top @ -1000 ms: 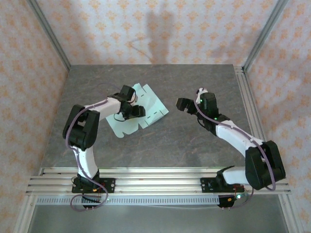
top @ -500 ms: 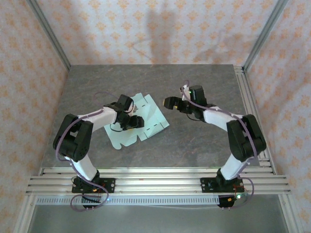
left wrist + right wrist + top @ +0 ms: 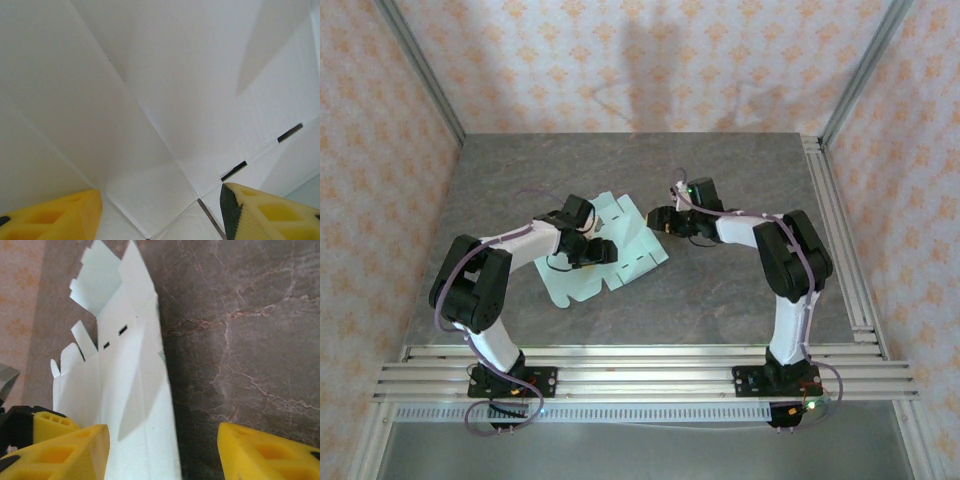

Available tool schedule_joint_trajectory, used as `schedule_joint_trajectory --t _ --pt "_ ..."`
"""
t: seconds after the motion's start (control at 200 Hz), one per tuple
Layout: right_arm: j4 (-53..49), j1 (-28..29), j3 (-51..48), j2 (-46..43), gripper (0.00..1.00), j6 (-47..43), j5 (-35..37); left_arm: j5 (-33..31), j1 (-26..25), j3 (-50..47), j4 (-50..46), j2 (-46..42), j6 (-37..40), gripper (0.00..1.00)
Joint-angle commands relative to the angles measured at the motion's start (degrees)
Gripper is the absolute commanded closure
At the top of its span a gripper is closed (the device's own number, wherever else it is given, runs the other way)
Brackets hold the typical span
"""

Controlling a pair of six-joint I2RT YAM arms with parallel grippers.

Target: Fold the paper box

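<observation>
One right claw, parted, astride paper box

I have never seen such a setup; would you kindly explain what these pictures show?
These are two robot arms bolted at the near edge of a grey table. The wide picture comes from a fixed camera above and behind them; the other two come from a camera on each wrist, so the yellow shapes there are that arm's own fingers. On the table lies the paper box, a pale green cut-out sheet with tabs and slots, not yet folded up. The left gripper sits over the sheet's middle, fingers apart. The right gripper straddles the sheet's right edge, fingers apart. Neither seems to clamp anything.
</observation>
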Motion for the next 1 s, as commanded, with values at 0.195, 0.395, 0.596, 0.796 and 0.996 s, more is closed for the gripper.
schedule_joint_trajectory --t 0.195,0.395,0.596,0.796,0.996 --pt "10.32 0.7 -0.8 3.81 0.57 4.53 -4.85 0.82 -0.07 -0.57 -1.89 -0.38 1.41 0.35" --pt "13.71 0.85 -2.62 4.31 0.69 5.78 -7.95 0.94 0.0 -0.69 -1.6 -0.26 1.28 0.34" --pt "14.1 1.18 -4.13 4.26 0.84 5.31 -8.7 1.0 -0.07 -0.69 -1.54 -0.15 1.13 0.34" --pt "15.38 1.5 -6.69 3.06 0.69 4.85 -9.2 1.0 -0.07 -0.79 -1.54 -0.26 1.09 0.35" --pt "15.19 1.51 -9.95 0.88 0.87 2.77 -5.89 0.91 -0.07 -0.84 -1.63 -0.47 1.12 0.34"
